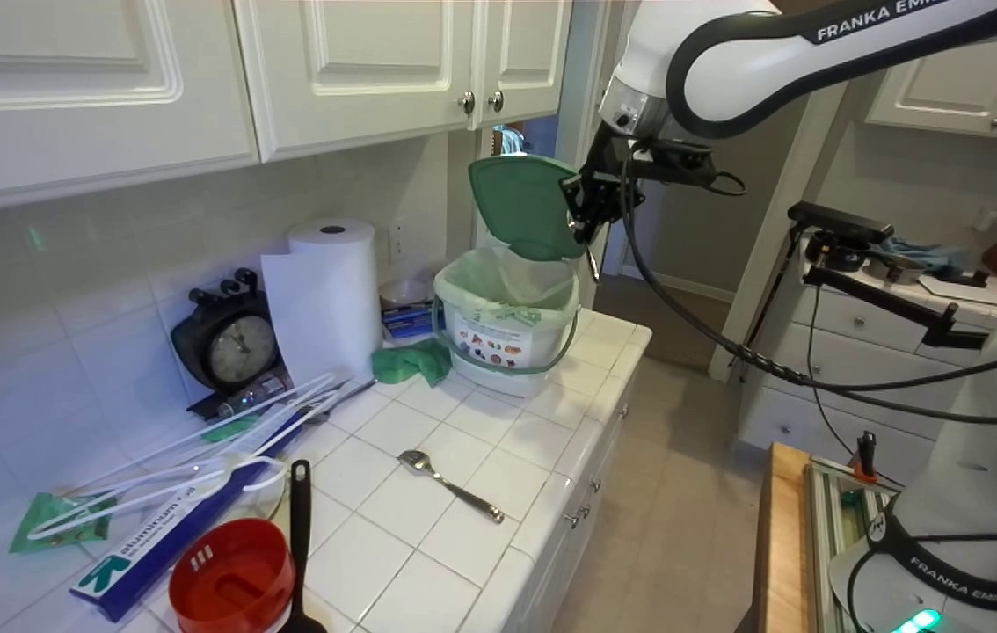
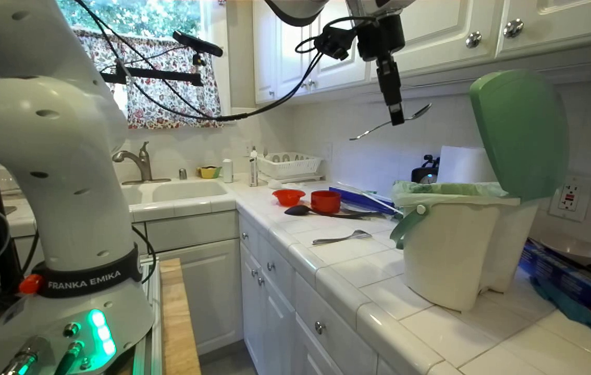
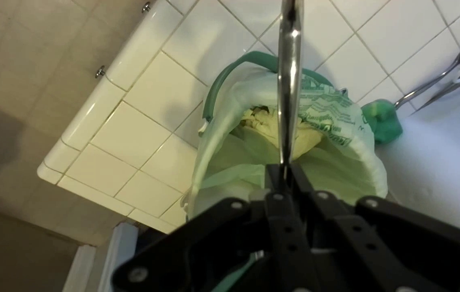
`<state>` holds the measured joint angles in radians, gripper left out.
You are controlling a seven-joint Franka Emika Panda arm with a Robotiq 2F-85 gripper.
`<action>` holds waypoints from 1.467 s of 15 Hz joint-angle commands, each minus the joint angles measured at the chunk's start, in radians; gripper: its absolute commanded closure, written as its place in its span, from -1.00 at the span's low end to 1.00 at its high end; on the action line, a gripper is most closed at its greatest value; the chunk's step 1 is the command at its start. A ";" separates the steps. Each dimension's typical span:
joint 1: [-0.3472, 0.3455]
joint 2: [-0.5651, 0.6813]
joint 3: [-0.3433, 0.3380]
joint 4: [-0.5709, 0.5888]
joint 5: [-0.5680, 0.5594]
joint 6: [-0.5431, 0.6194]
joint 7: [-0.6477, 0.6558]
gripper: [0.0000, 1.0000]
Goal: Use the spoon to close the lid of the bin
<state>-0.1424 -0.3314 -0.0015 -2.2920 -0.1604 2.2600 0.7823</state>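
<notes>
The green lid (image 1: 512,207) stands raised and open above the white bin (image 1: 490,338). The lid (image 2: 522,130) and bin (image 2: 446,255) also show in an exterior view, the lid leaning back from the far rim. My gripper (image 2: 397,117) is shut on a metal spoon (image 2: 371,132), held in the air with its bowl end pointing toward the lid. In the wrist view my gripper (image 3: 283,174) is above the open bin (image 3: 209,150), and the spoon (image 3: 289,81) extends from the fingertips. In an exterior view my gripper (image 1: 585,229) overlaps the lid's edge; contact cannot be told.
Another metal utensil (image 1: 450,483) lies on the tiled counter. A red cup (image 1: 230,571), foil box (image 1: 200,519), white hangers (image 1: 191,466), black clock (image 1: 230,343) and paper towel roll (image 1: 336,290) stand or lie nearby. A green cloth (image 1: 411,360) lies beside the bin. Cabinets hang above.
</notes>
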 commanded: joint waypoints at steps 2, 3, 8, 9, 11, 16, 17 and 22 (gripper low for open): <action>-0.020 -0.044 -0.014 0.014 0.035 -0.029 -0.007 0.92; -0.021 -0.053 -0.017 0.015 0.040 -0.036 -0.009 0.92; -0.041 -0.086 -0.025 0.018 0.040 -0.026 -0.010 0.92; -0.046 -0.089 -0.029 0.021 0.042 -0.022 -0.011 0.92; -0.052 -0.087 -0.045 0.036 0.064 -0.021 -0.021 0.92; -0.074 -0.073 -0.074 0.073 0.081 -0.017 -0.028 0.92; -0.075 -0.068 -0.081 0.082 0.088 -0.021 -0.035 0.92; -0.067 -0.051 -0.127 0.107 0.175 -0.043 -0.119 0.92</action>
<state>-0.2100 -0.4007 -0.1060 -2.2203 -0.0569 2.2514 0.7283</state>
